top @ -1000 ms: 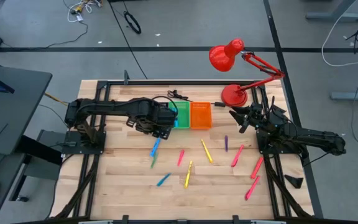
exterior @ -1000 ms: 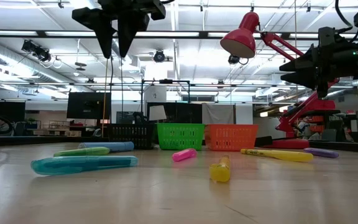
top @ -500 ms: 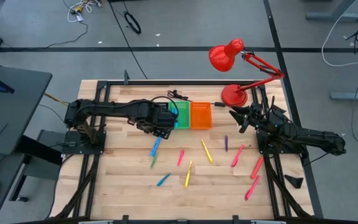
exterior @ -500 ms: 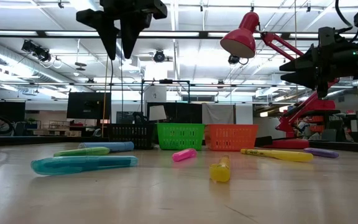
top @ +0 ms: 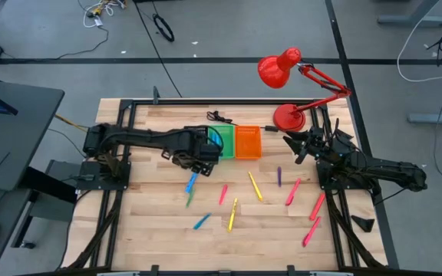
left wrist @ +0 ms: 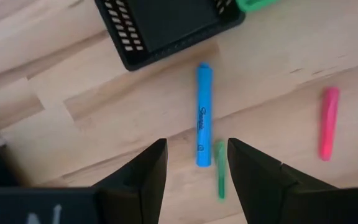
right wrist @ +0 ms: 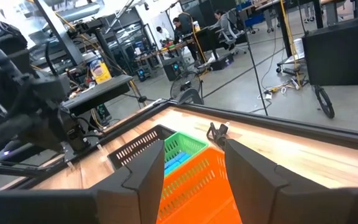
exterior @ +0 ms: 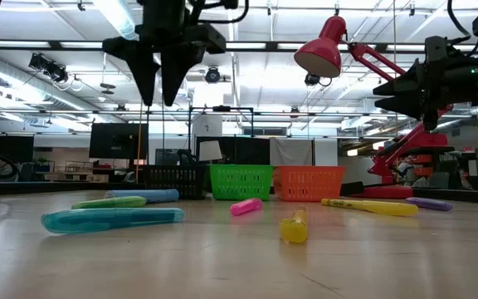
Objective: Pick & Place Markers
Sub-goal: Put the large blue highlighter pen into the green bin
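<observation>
Eleven-odd markers | short thin sticks, mixed colours | left tool spread, empty

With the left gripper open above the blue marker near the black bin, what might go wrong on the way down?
1. A thin green marker lies right beside the blue marker; the open left gripper might catch both or knock one away.
2. The black slotted bin sits just past the blue marker's far end, so a nudged marker may slide against its wall.
3. The right gripper waits open near the orange bin, possibly crowding a drop there.
</observation>
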You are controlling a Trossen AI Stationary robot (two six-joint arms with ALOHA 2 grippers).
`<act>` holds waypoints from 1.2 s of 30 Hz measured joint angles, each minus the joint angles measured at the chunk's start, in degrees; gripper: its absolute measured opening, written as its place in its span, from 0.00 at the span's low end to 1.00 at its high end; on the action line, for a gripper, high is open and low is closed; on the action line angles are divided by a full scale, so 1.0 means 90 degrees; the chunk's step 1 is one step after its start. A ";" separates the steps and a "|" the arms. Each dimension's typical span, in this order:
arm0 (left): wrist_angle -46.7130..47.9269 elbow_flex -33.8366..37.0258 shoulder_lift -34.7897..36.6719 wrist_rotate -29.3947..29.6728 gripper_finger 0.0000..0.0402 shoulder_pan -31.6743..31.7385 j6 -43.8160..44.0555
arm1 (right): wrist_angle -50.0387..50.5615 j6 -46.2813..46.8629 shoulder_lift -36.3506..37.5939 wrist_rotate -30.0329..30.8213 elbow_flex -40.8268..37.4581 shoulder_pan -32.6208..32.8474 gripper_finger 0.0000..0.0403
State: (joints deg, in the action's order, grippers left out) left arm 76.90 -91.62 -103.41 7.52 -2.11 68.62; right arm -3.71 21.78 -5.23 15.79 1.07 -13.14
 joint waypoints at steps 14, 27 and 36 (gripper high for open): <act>-0.1150 0.1111 0.0002 -0.0226 0.43 -0.0129 0.0235 | -0.0006 0.0000 -0.0002 0.0000 0.0000 0.0002 0.42; -0.1790 0.1283 -0.0642 -0.0234 0.43 -0.0148 0.0301 | -0.0007 0.0000 -0.0002 0.0000 0.0000 0.0000 0.42; -0.2301 0.1481 -0.0845 -0.0307 0.43 -0.0110 0.0306 | -0.0007 0.0000 0.0000 -0.0002 -0.0001 0.0001 0.42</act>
State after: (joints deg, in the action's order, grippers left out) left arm 56.19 -78.29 -111.02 4.76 -3.10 71.37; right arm -3.78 21.78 -5.23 15.78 1.06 -13.13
